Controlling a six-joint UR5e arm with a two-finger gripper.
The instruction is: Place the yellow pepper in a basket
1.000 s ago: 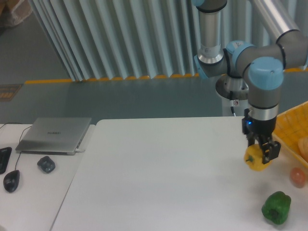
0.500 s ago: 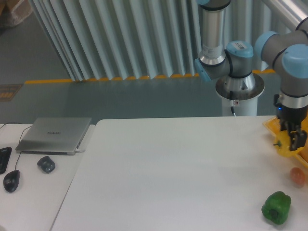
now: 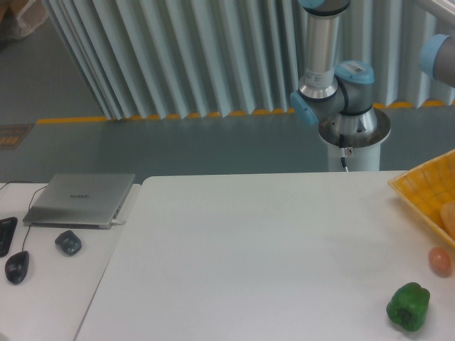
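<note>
The yellow-orange woven basket [image 3: 424, 190] sits at the right edge of the white table, cut off by the frame. The yellow pepper is out of view. My gripper is out of view past the right edge; only a blue wrist joint [image 3: 439, 58] shows at the top right. A pale round object [image 3: 449, 219] shows inside the basket at the frame edge.
A green bell pepper [image 3: 408, 306] lies at the front right of the table. A small orange-pink fruit [image 3: 439, 261] lies between it and the basket. The arm's base [image 3: 353, 131] stands behind the table. A laptop [image 3: 79, 199] and two mice [image 3: 68, 242] are on the left.
The gripper, holding the yellow pepper, moved right from beside the basket to over it and then out of the frame. The green pepper and the small fruit have not moved.
</note>
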